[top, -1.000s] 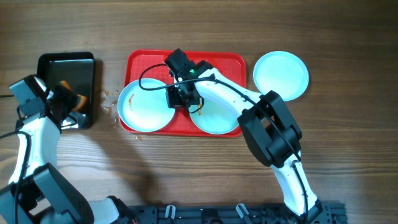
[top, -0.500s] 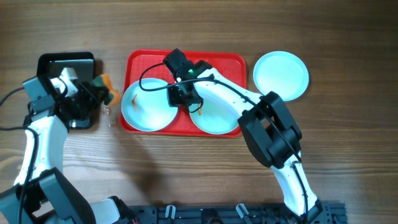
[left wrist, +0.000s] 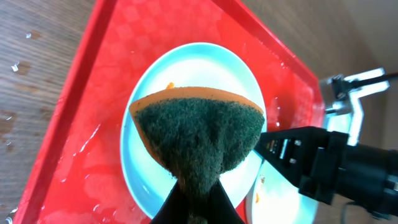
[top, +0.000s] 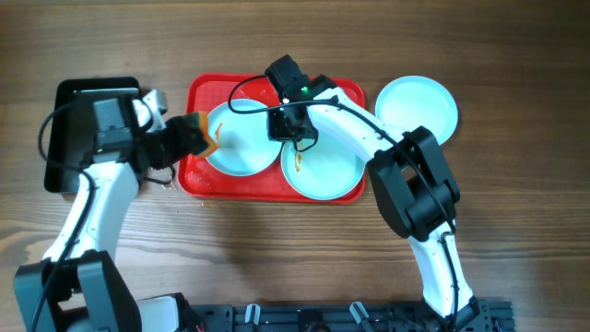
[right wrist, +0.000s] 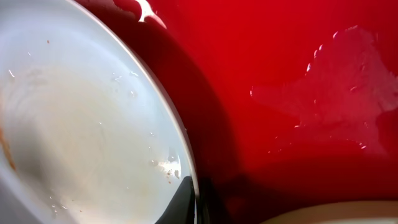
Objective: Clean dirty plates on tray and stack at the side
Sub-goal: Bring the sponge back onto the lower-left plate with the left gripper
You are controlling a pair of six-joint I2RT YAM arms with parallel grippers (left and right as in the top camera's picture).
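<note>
Left gripper [top: 187, 137] brought clamped orange sponge [top: 198, 131] over round mint plate [top: 238, 149]; right gripper [top: 291, 129] pinches rim. Red plastic tray [top: 217, 90] lies left-right; green scourer face clearest from wrist.

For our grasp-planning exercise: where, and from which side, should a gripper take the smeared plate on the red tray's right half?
Probably the thin rim at its right edge, coming from the right. The smeared plate lies flat, too wide to span, and its left edge is crowded by the other plate and the right gripper shut on it.
</note>
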